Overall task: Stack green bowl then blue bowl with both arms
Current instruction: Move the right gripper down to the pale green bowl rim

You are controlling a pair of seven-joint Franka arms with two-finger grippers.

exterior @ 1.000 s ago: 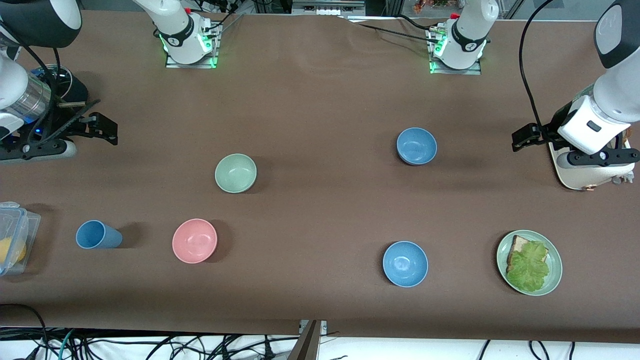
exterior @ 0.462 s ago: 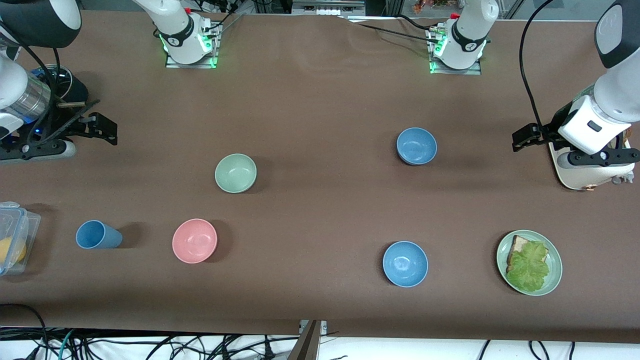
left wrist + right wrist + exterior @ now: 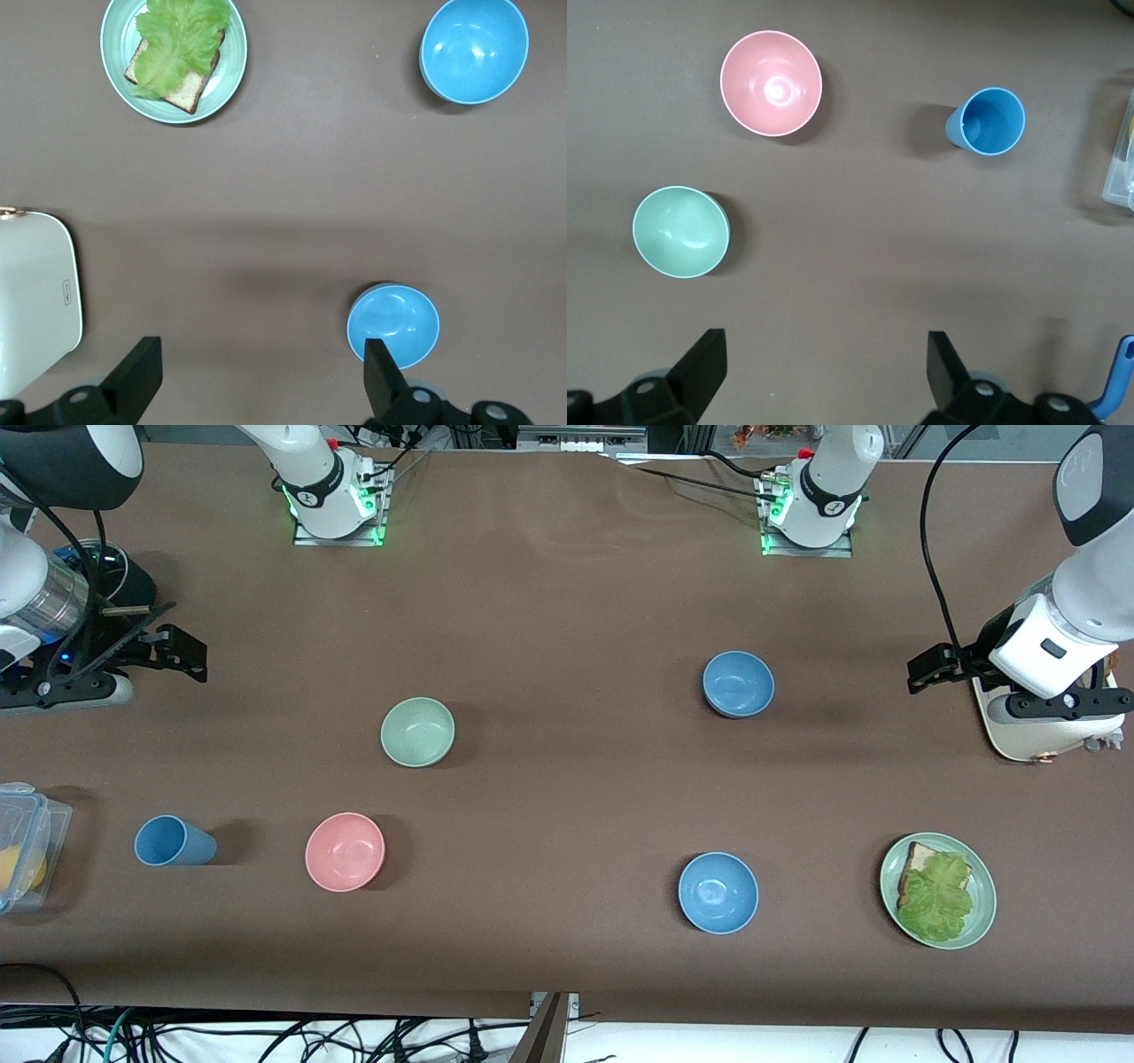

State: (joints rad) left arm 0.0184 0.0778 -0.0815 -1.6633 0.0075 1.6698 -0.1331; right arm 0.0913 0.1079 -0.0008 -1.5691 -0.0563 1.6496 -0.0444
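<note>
The pale green bowl [image 3: 417, 732] sits upright toward the right arm's end of the table; it also shows in the right wrist view [image 3: 681, 231]. The duller blue bowl [image 3: 738, 684] sits toward the left arm's end, farther from the front camera than the brighter blue bowl; it also shows in the left wrist view [image 3: 392, 325]. My left gripper [image 3: 930, 668] [image 3: 261, 376] is open and empty above the table at its own end, apart from the blue bowl. My right gripper [image 3: 182, 657] [image 3: 824, 365] is open and empty above the table at its own end, apart from the green bowl.
A brighter blue bowl [image 3: 718, 892] and a green plate with toast and lettuce [image 3: 982, 908] lie nearer the front camera. A pink bowl [image 3: 345, 851], a blue cup [image 3: 173, 841] and a clear box [image 3: 27, 841] lie toward the right arm's end. A white object [image 3: 1028, 735] lies under the left arm.
</note>
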